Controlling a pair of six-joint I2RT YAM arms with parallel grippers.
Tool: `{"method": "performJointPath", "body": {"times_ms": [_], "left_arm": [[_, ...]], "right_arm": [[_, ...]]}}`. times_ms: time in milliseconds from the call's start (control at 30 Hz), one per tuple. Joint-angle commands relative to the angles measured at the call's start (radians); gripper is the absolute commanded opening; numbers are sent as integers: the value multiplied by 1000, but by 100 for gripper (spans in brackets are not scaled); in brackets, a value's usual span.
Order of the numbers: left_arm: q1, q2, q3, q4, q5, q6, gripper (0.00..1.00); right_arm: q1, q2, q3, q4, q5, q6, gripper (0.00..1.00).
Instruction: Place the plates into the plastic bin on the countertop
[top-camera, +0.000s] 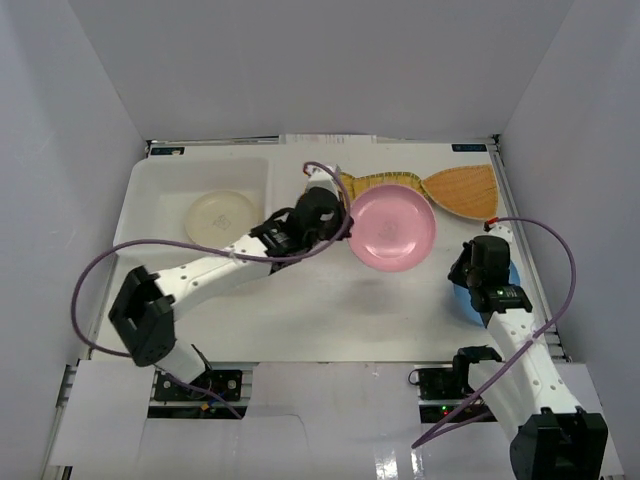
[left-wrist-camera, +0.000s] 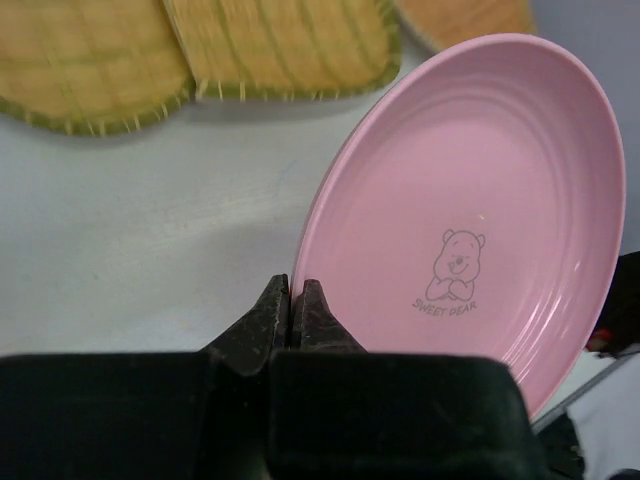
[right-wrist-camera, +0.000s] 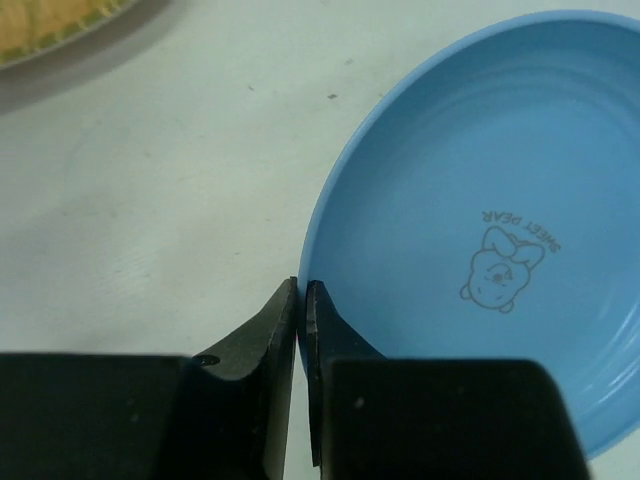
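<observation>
My left gripper is shut on the rim of the pink plate, holding it above the white countertop; the wrist view shows the jaws pinching its edge with the pink plate tilted. My right gripper is shut on the rim of the blue plate, seen in the right wrist view with the gripper on its left edge. A cream plate lies in the white plastic bin at far left. The peach-orange plate is out of view.
Yellow straw trays and an orange fan-shaped tray lie at the back, partly under the pink plate; they also show in the left wrist view. White walls surround the table. Purple cables loop from both arms.
</observation>
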Motion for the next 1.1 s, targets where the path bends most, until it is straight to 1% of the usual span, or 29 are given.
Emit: {"method": "performJointPath", "body": {"times_ms": [0, 33, 67, 133, 167, 200, 233, 267, 300, 333, 367, 400, 433, 500, 533, 600, 633, 667, 700, 800, 833, 867, 900, 933, 967, 1000, 1033, 1067], "left_arm": [[126, -216, 63, -41, -28, 44, 0], [176, -251, 58, -73, -15, 44, 0], [280, -314, 53, -93, -11, 48, 0], [395, -360, 38, -164, 12, 60, 0], [518, -392, 32, -181, 29, 63, 0], [572, -403, 11, -196, 46, 68, 0], [629, -409, -2, -219, 80, 71, 0], [739, -412, -17, -225, 107, 70, 0], [784, -414, -37, -228, 132, 70, 0], [830, -411, -80, -235, 172, 64, 0], [905, -406, -104, -232, 186, 59, 0], [945, -399, -129, -224, 189, 54, 0], [995, -394, -170, -216, 183, 42, 0], [1019, -376, -197, -196, 174, 34, 0], [1031, -363, -204, -195, 171, 33, 0], [1036, -328, -197, -222, 143, 39, 0], [1037, -304, -195, -228, 125, 39, 0], [1037, -297, -209, -224, 114, 40, 0], [1037, -279, -220, -212, 115, 51, 0], [1037, -235, -226, -222, 137, 54, 1], [1039, -222, -226, -224, 143, 56, 13], [1039, -205, -223, -227, 149, 57, 20], [1039, -202, -214, -233, 155, 59, 28], [1039, -201, -210, -233, 155, 62, 45], [1039, -213, -209, -233, 155, 62, 55], [1037, -224, -204, -232, 154, 62, 64], [1039, -234, -203, -232, 157, 63, 73], [1037, -248, -200, -232, 158, 65, 76]], "right_arm": [[19, -42, 74, -15, -87, 13, 8], [44, -45, 91, -19, -89, 13, 8], [62, -48, 122, -21, -89, 13, 8], [137, -47, 154, -30, -66, 21, 8], [174, -47, 189, -33, -22, 24, 8], [209, -42, 206, -33, 6, 28, 8], [286, -30, 223, -33, 31, 31, 8], [324, -18, 243, -33, 70, 35, 8], [394, -6, 287, -36, 89, 35, 8], [427, 22, 310, -35, 104, 32, 8], [462, 36, 333, -30, 132, 21, 8], [528, 50, 378, -25, 146, 13, 8], [558, 82, 402, -16, 160, 4, 8], [642, 120, 480, -4, 187, -33, 8], [666, 164, 508, 16, 189, -50, 8], [740, 218, 570, 24, 212, -97, 8], [762, 279, 638, 25, 218, -116, 8], [783, 312, 674, 42, 218, -136, 8], [817, 376, 747, 54, 209, -174, 8], [890, 477, 870, 109, 177, -234, 8], [906, 548, 910, 123, 169, -279, 8], [918, 591, 1009, 117, 142, -295, 8], [944, 632, 1066, 108, 123, -310, 8], [955, 710, 1120, 107, 111, -346, 8], [967, 750, 1210, 111, 101, -363, 8], [986, 787, 1257, 107, 91, -376, 8], [992, 862, 1306, 101, 80, -395, 8], [998, 899, 1350, 99, 60, -398, 8]]}}
